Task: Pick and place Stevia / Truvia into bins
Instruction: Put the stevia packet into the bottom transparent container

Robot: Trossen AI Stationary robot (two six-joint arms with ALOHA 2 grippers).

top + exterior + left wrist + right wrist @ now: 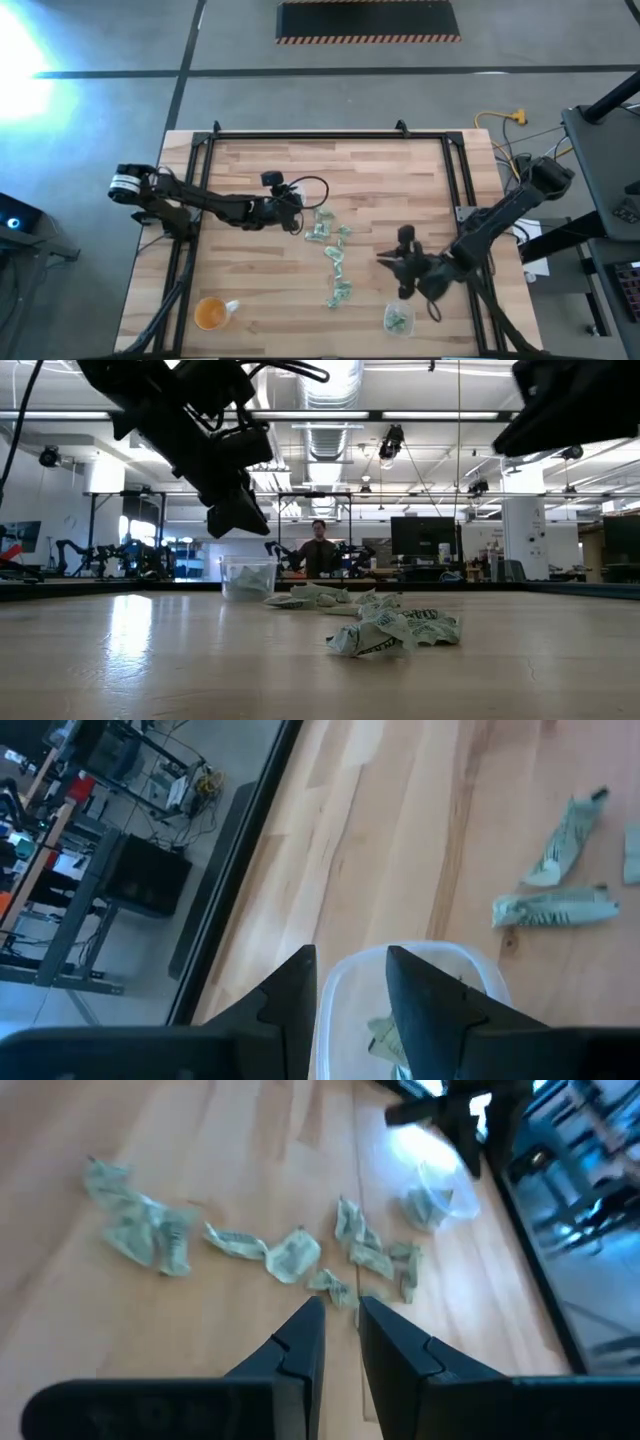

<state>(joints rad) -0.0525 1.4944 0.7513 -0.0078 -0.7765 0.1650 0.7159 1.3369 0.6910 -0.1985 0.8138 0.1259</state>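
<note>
Hovering over bare boards near the table's middle, the left gripper [350,982] has its two dark fingers parted by a narrow gap and grips nothing; a pale green packet [385,1035] lies in a clear bin well beyond the fingertips. From above, that arm reaches in low from the left edge, stretched nearly flat across the wooden table [250,290], wrist cable looped over it, its gripper [297,218] just beside the top of the packet trail. An orange-tinted cup [211,313] stands near the front left corner. Crumpled Stevia / Truvia packets [333,255] run in a loose line down the centre, and the print on them is too small to read. The right gripper [403,285] hangs above the boards right of that trail, its arm folded in from the right edge; in its wrist view the fingers [300,1345] stand close with a thin slit between them, and nothing seems to be held, though the blur leaves that unsure.
</note>
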